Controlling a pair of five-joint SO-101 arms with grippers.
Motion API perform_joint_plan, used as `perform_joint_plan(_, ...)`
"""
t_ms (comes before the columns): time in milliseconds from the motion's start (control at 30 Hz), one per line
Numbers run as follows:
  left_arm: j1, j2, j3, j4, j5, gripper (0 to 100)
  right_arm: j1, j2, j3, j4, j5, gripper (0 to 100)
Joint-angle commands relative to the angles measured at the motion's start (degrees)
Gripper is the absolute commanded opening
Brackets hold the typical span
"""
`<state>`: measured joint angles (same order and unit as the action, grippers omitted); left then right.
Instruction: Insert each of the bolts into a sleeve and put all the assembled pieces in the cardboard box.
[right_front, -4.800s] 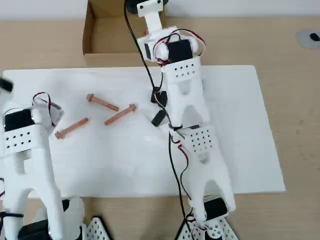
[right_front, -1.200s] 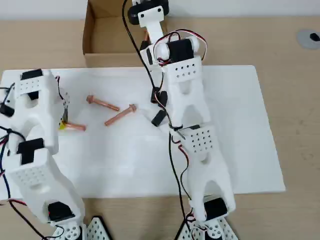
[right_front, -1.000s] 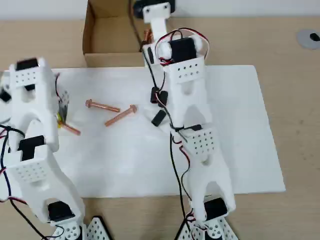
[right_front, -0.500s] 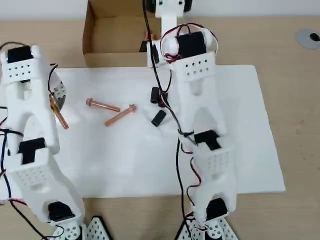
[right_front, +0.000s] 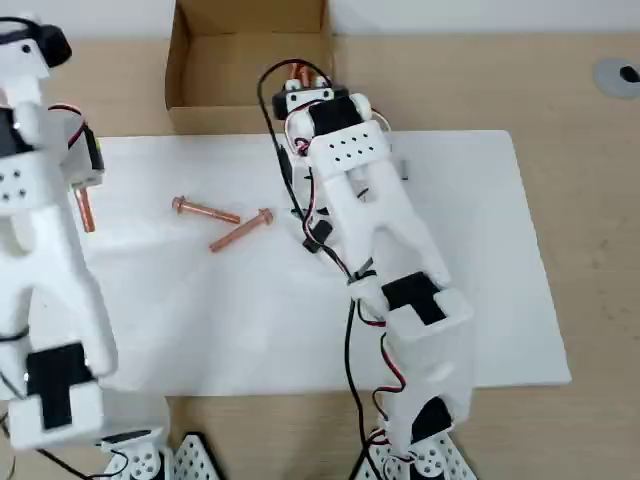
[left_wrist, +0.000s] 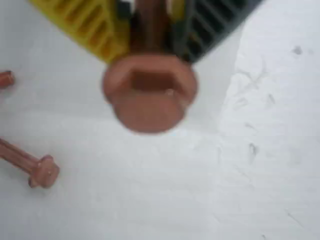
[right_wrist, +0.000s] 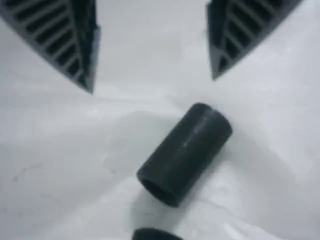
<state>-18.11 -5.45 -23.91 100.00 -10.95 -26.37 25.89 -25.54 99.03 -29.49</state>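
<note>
- white mat (right_front: 480, 300) laid on a wooden table (right_front: 590, 200)
- a bolt (left_wrist: 149, 95) is pinched by the left gripper (left_wrist: 150, 20)
- right gripper (right_wrist: 150, 40) is held spread above a sleeve (right_wrist: 185, 152), best centred across it before being closed

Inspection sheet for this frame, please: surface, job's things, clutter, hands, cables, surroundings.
Surface: white sheet on wooden table.
Job's things: loose bolt and second bolt on the sheet; sleeve lying under the right hand; cardboard box at the sheet's far edge.
Clutter: nothing seen.
Hands: left hand shut on held bolt; right hand open.
Cables: wires run along the right arm.
Surroundings: grey disc on the table's far right.
</note>
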Motion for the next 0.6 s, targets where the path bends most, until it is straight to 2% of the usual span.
perform_joint_plan(0, 0.9, -8.0, 2.5, -0.1, -1.3, 1, -1.1, -4.5, 1.2, -1.1, -4.9, 18.5)
perform_joint_plan(267, 0.9, -25.7, 24.1, -11.4, -1.8, 1, -1.6, -2.2, 4.7, -4.8, -20.7, 18.5)
perform_joint_plan(567, 0.5, -52.0, 49.7, -27.2, -1.7, 1, -4.8, 1.7, 4.3, -6.8, -24.9, 18.5)
